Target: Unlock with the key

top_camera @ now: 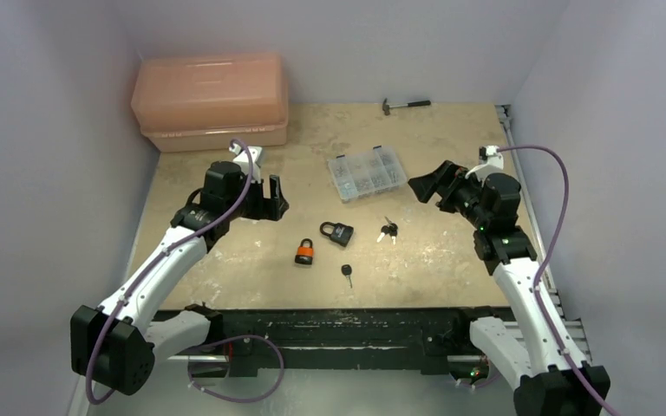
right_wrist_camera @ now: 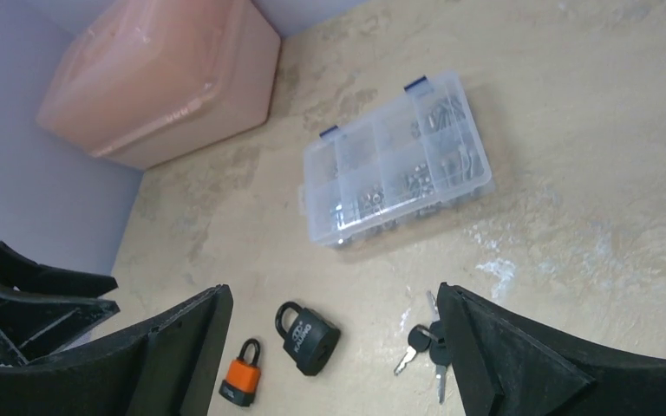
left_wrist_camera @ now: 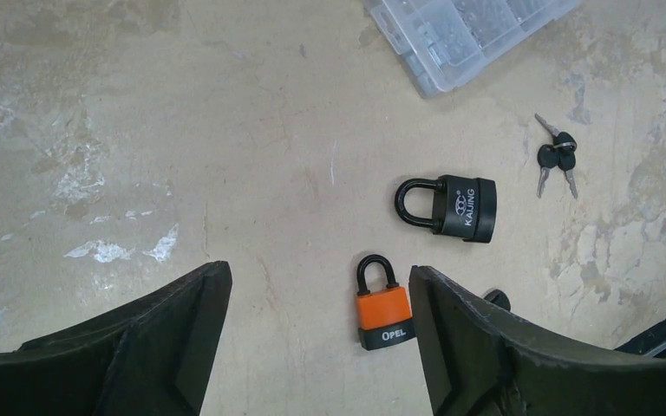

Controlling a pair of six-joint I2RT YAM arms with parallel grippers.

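Key (top_camera: 347, 272): lies flat on the counter (top_camera: 451, 260), alone, near the front edge, black head away from the arms and blade pointing toward them. Nothing touches it.
Key's neighbours: the orange padlock (top_camera: 304, 252) is just to its left and a little farther back. The black padlock (top_camera: 336, 232) is behind it.
Key in the left wrist view: only a sliver of the black head (left_wrist_camera: 496, 299) shows past the edge of one finger.
Left jaws: spread wide and holding nothing, raised above the counter to the left of the padlocks. In the wrist view the orange padlock (left_wrist_camera: 383, 305) shows in the gap between the fingers (left_wrist_camera: 139, 347).
Right jaws: also wide apart and empty, up in the air at the right side, well apart from the key. Its fingers (right_wrist_camera: 529, 355) frame both padlocks from afar.
Orange padlock: lying flat, shackle closed (its black base reads OPEL).
Black padlock (left_wrist_camera: 455, 206): lying flat, shackle closed, marked KAIJING.
Bunch of keys (top_camera: 388, 230): on a ring, right of the black padlock and apart from it.
Clear organiser box (top_camera: 366, 172): lid shut, small metal parts in its compartments, behind the padlocks.
Pink case (top_camera: 211, 100): far left corner, against the wall.
Hammer (top_camera: 405, 105): at the far edge of the counter.
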